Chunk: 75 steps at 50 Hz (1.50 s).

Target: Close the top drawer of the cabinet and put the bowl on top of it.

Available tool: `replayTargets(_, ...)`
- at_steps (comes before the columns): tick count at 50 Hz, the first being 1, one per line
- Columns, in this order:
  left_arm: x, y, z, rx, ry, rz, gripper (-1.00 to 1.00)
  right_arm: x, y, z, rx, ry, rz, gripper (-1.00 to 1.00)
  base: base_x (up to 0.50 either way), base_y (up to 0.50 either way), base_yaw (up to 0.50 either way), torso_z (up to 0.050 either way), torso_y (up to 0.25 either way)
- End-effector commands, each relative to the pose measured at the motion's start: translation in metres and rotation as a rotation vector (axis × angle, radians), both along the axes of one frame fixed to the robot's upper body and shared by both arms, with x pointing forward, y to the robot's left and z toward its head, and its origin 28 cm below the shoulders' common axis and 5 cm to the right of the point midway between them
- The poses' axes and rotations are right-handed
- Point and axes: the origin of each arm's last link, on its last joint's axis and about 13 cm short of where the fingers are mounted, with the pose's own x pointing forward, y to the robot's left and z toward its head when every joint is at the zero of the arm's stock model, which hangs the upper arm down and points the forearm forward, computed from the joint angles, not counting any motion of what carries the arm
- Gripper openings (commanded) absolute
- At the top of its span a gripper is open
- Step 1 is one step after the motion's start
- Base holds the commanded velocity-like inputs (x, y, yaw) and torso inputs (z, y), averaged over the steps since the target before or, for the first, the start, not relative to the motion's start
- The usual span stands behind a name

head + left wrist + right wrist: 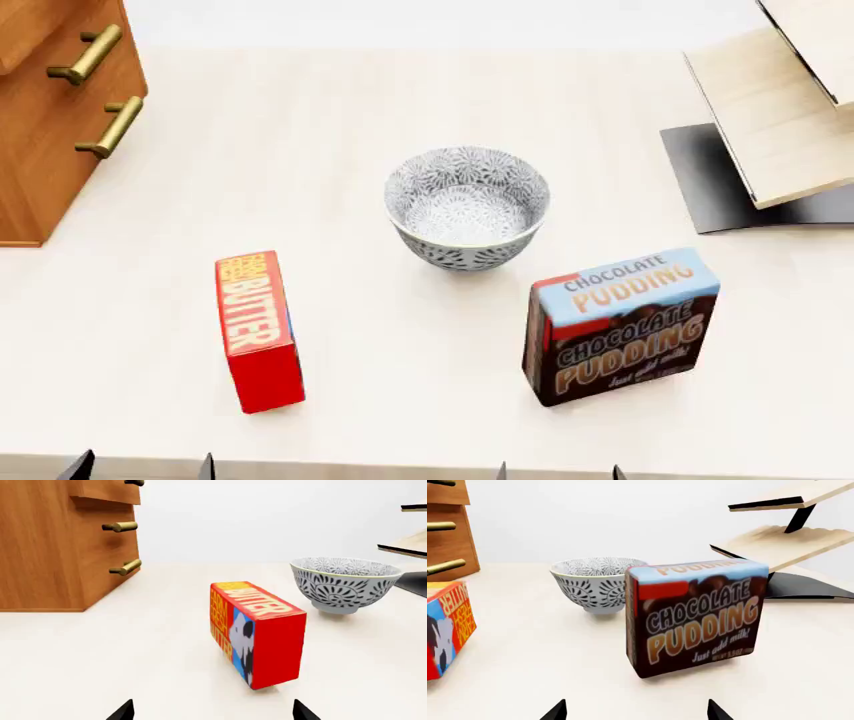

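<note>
Bright, flat, even light in all three views, no glare. Soft faint contact shadows only: under bowl point(467, 208) mid-frame and butter box point(259, 331) lower left. Everything sharp, no blur or edge distortion

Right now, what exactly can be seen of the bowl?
The bowl is small, round and deep, white with a dense grey floral pattern inside and out and a cream rim; it looks like glazed ceramic. It stands upright and empty on the pale table, on a narrow foot, roughly mid-table. Nothing touches it: the butter box and the chocolate pudding box stand apart on the robot's side of it, and neither gripper is near.
</note>
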Motion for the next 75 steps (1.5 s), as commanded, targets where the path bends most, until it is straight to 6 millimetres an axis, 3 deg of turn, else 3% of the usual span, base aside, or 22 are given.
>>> replayTargets(1,-0.0003,-0.0017,-0.0011,0.015,0.012,-0.008,1.00,-0.0008,0.0000,0.0007,0.025,-0.010,0.009,1.00,0.00,0.00,0.00,0.000,0.000)
replayTargets(3,0.0003,-0.0017,-0.0014,0.023,0.016,-0.008,1.00,-0.0016,0.0002,-0.0006,0.067,-0.005,-0.031,1.00,0.00,0.00,0.00,0.000,0.000)
replayTargets(4,0.0005,-0.0020,-0.0016,0.029,0.018,-0.009,1.00,-0.0031,0.0005,0.0007,0.096,-0.024,0.030,1.00,0.00,0.00,0.00,0.000,0.000)
replayTargets(19,-0.0021,-0.0007,0.0005,-0.042,-0.006,-0.061,1.00,-0.0020,-0.0009,-0.0004,0.080,-0.005,-0.023,1.00,0.00,0.00,0.00,0.000,0.000)
replayTargets(31,0.0007,-0.0016,-0.0022,0.010,0.033,-0.027,1.00,-0.0024,-0.0004,-0.0009,0.075,-0.009,-0.013,1.00,0.00,0.00,0.00,0.000,0.000)
replayTargets(75,0.0020,-0.0023,-0.0036,0.059,0.048,-0.030,1.00,-0.0021,-0.0007,-0.0017,0.083,-0.009,-0.012,1.00,0.00,0.00,0.00,0.050,0.000)
